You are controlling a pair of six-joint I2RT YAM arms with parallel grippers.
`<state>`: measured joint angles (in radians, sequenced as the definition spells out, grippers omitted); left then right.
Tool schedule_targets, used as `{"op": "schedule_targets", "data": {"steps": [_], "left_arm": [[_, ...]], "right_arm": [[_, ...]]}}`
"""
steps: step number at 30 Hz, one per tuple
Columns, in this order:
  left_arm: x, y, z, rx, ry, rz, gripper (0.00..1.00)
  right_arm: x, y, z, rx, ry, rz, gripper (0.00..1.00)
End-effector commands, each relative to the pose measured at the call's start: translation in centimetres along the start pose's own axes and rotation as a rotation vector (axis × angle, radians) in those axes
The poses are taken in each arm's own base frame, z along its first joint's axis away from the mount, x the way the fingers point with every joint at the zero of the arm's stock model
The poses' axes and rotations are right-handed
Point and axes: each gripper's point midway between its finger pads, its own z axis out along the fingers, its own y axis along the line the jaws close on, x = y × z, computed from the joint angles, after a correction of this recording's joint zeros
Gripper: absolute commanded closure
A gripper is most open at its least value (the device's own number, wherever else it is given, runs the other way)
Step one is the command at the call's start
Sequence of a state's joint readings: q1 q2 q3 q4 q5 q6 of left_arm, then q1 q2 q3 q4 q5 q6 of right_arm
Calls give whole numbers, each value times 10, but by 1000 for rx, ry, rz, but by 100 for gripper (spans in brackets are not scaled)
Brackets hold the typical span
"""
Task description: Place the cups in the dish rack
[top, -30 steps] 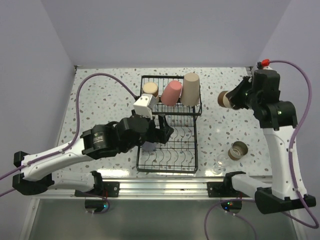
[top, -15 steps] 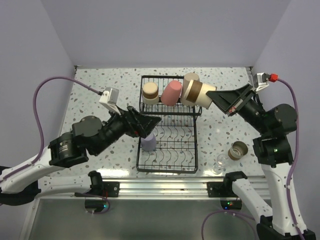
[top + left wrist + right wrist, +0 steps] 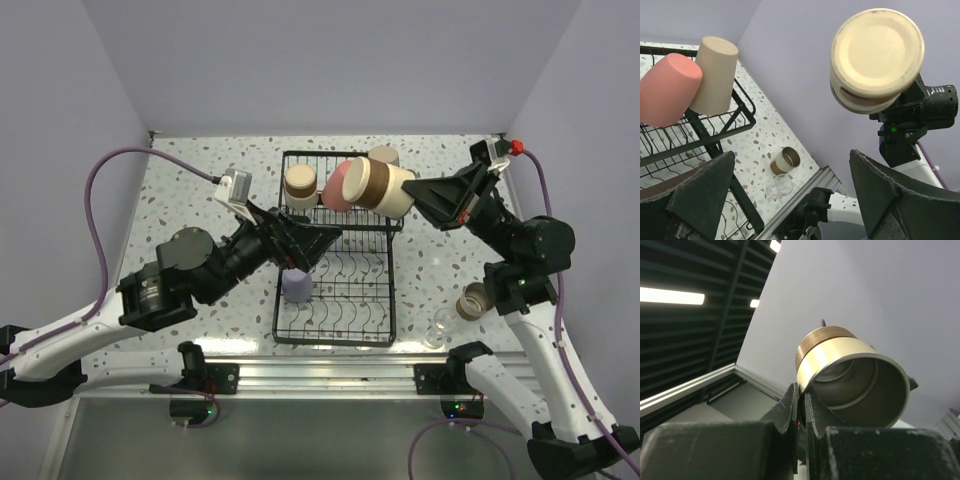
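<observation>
Swinging leftward, the right fingers [image 3: 437, 197] are pinching one tan-brown cup [image 3: 378, 187] sideways above the dish rack [image 3: 384, 300] basket, base pointing left, while the left fingers [image 3: 306, 238] are hanging spread near the lavender cup [image 3: 297, 287]. Three cups, the pink cup [image 3: 338, 192], the beige cup [image 3: 384, 155] and the tan cup [image 3: 300, 182], are resting in the basket, with one brown cup [image 3: 476, 300] and one glass [image 3: 440, 326] sitting on the bench [image 3: 200, 200].

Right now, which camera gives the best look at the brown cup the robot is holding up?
The top external view: the brown cup shows side-on, pinched in the right gripper by the dish rack. The left wrist view shows only its pale base; the right wrist view looks into its open mouth.
</observation>
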<state>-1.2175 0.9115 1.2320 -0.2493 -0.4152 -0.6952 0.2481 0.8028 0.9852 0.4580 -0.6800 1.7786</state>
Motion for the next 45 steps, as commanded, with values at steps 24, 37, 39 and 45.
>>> {"op": "schedule_targets", "data": {"steps": [24,37,39,45], "left_arm": [[-48,-68,-7,367,-240,-4,0],[-59,-77,2,371,-275,-27,3],[-58,-79,3,383,-276,-34,6],[-53,-85,7,415,-270,-47,9]], "right_arm": [[43,26,13,-129,141,1,100],[50,18,5,-87,143,13,100],[50,16,5,-82,144,18,100],[50,19,6,-83,146,16,100]]}}
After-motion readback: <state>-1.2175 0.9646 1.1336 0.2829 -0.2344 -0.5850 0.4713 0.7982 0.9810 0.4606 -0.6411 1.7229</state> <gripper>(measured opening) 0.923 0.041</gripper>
